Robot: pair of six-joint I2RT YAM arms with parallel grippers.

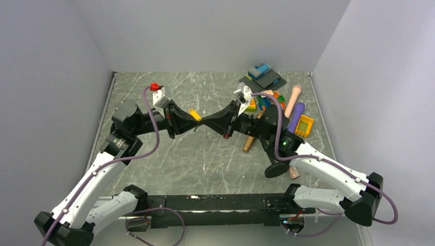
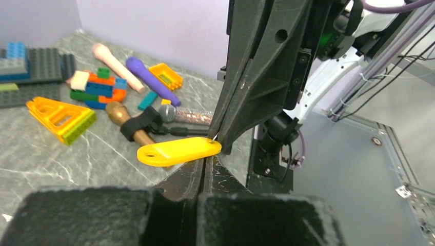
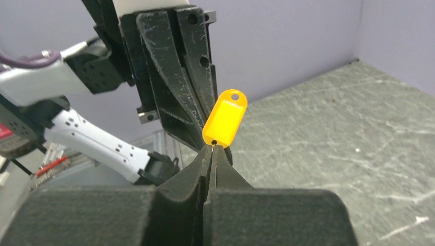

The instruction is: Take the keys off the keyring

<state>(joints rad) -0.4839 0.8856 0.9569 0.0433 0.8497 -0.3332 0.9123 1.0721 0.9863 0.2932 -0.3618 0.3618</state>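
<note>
My two grippers meet tip to tip above the middle of the table. A yellow plastic key tag [image 1: 194,114] sits at that meeting point. It also shows in the left wrist view [image 2: 177,151] and the right wrist view [image 3: 225,117]. The keyring [image 2: 212,137] shows only as a thin wire sliver at the tag's hole. My right gripper [image 3: 212,148] is shut on that wire. My left gripper [image 2: 205,158] is shut just under the tag's holed end, and the tag hides what it pinches. No brass keys are visible.
Toys are piled at the back right: a grey brick baseplate [image 1: 263,77], coloured bricks [image 1: 264,100], a pink toy microphone [image 1: 293,100], a purple one [image 1: 296,117], a yellow toy [image 1: 304,125], a gold microphone [image 1: 250,143] and a black round stand base [image 1: 277,169].
</note>
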